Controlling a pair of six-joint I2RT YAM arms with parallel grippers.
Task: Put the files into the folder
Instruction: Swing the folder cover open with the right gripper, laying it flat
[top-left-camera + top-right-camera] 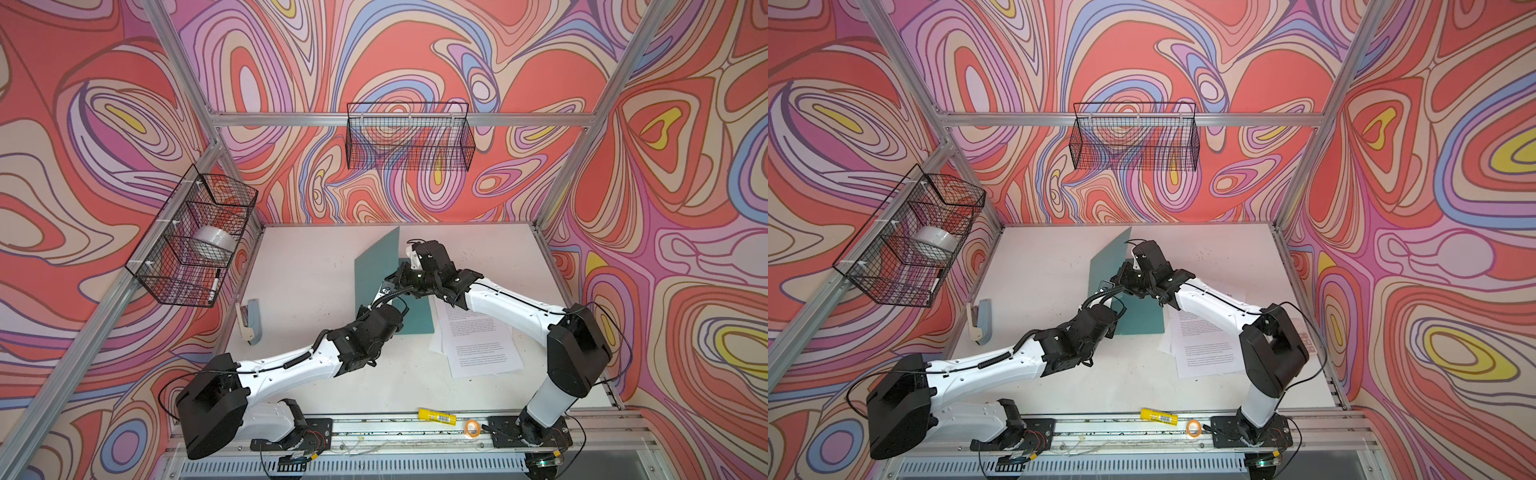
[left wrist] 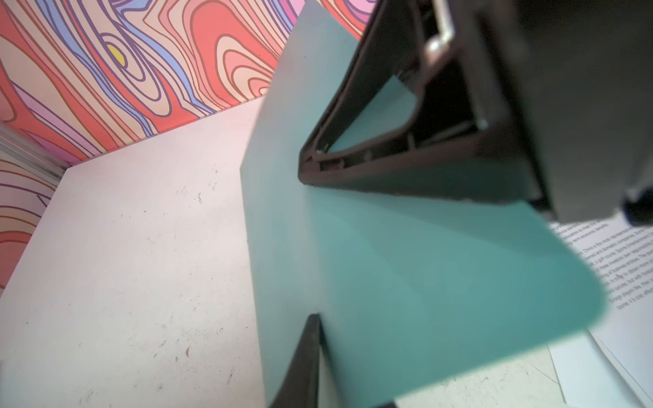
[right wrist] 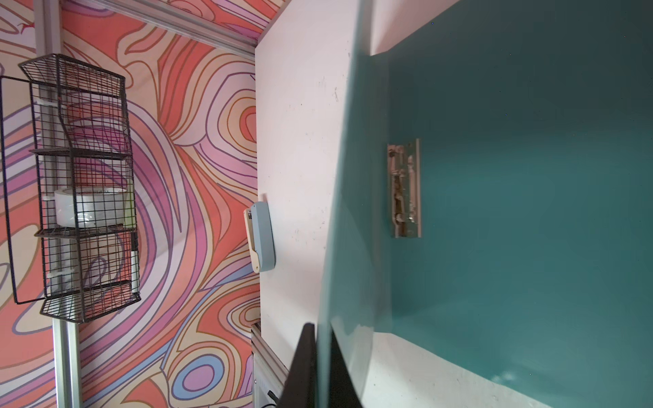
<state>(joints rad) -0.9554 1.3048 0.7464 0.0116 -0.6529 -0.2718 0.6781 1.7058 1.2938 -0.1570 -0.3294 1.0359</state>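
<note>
**Both grippers clamped on the folder's raised cover, files lying outside it**

At the near edge, a yellow glue stick (image 1: 436,416) and a small orange tape ring (image 1: 472,427) lie on the aluminium rail (image 1: 374,430) between the two arm bases.

Beyond them, on the white surface (image 1: 316,382), the files (image 1: 478,345) lie right of centre as a loosely fanned stack of printed sheets. Their far end runs under the right forearm. They are outside the folder (image 1: 417,322), whose lower half lies flat on the surface just left of them. Whether paper and folder overlap along that edge I cannot tell.

The folder stands open. In both top views its other cover rises steeply from the spine toward the back wall.

The left gripper (image 2: 319,318) reaches in from the left, its jaws together on that cover. One black finger shows in front of the teal sheet; the rest is hidden behind it.

The right gripper (image 3: 321,326) comes across from the right with its jaws clamped on the same cover, farther along. The thin teal edge runs between its two dark fingers. The right wrist view looks into the open folder, where a metal clip (image 3: 406,187) sits on the inner face near the spine.

Near the surface's left edge, well apart from the folder, lies a blue-and-cream stapler (image 1: 251,322).

On the left wall a wire side basket (image 1: 178,282) holds a white tape roll (image 1: 212,243) and a marker (image 1: 214,284). A back basket (image 1: 409,137) hangs on the far wall.
</note>
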